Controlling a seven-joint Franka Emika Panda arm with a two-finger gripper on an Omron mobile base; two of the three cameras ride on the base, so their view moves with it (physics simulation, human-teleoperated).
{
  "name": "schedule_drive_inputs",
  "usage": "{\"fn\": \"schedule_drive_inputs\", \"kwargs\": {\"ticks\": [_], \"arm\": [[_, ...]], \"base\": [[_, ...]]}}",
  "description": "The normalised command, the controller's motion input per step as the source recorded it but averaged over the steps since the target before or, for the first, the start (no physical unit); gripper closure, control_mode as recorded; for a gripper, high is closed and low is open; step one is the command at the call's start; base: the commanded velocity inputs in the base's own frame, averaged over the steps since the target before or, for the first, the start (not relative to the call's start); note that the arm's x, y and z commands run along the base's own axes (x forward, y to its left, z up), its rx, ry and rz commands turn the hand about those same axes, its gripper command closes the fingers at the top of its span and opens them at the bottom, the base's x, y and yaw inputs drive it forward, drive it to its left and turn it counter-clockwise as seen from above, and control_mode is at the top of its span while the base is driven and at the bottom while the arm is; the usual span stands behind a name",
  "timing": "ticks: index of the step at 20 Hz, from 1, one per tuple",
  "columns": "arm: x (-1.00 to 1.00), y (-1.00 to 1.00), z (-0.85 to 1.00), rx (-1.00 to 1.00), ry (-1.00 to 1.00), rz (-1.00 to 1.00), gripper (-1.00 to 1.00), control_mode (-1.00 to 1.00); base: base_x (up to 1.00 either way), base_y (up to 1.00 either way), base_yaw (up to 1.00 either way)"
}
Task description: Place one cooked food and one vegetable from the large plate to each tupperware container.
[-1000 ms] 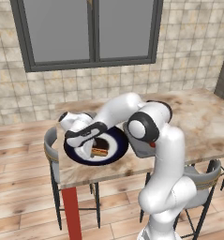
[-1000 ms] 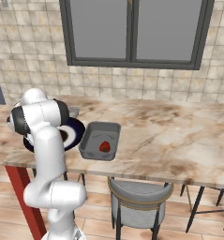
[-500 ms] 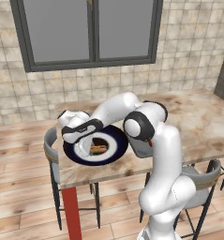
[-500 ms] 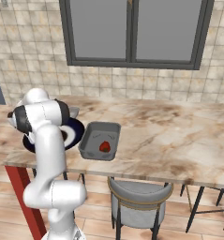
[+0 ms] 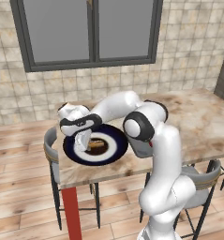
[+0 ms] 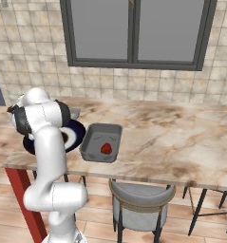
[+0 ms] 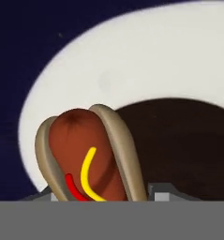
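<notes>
The large plate with its navy rim lies near the table's left end, also seen past the arm. In the hand view a hot dog in a tan bun with red and yellow stripes is held between my fingers above the plate. My gripper points down at it, one fingertip against each side of the bun. From the left base view the gripper is low over the plate's left half. One tupperware container to the right of the plate holds a red vegetable.
The brown food piece above the plate is the hot dog in the gripper. A grey corner of another tray peeks out behind the arm. Chairs stand along the table's near side. A tiled wall and a window rise behind the table.
The gripper has risen from the plate with the hot dog and its fingers have closed in from wide open onto the hot dog's bun.
</notes>
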Motion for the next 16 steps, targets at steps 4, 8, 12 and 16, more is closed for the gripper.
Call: {"fn": "schedule_drive_inputs", "kwargs": {"ticks": [4, 8, 12, 16], "arm": [[-0.03, -0.27, 0.78, 0.34, -0.06, -0.09, 1.0, -1.0], [-0.07, -0.58, 0.67, 0.35, -0.05, -0.28, 1.0, -1.0], [-0.02, -0.93, 0.47, 0.32, -0.01, -0.48, 1.0, -1.0], [0.0, -0.74, 0.3, 0.29, -0.03, -0.59, 1.0, -1.0]], "base": [[0.0, 0.0, 0.0], [0.0, 0.0, 0.0], [0.0, 0.0, 0.0], [0.0, 0.0, 0.0]]}}
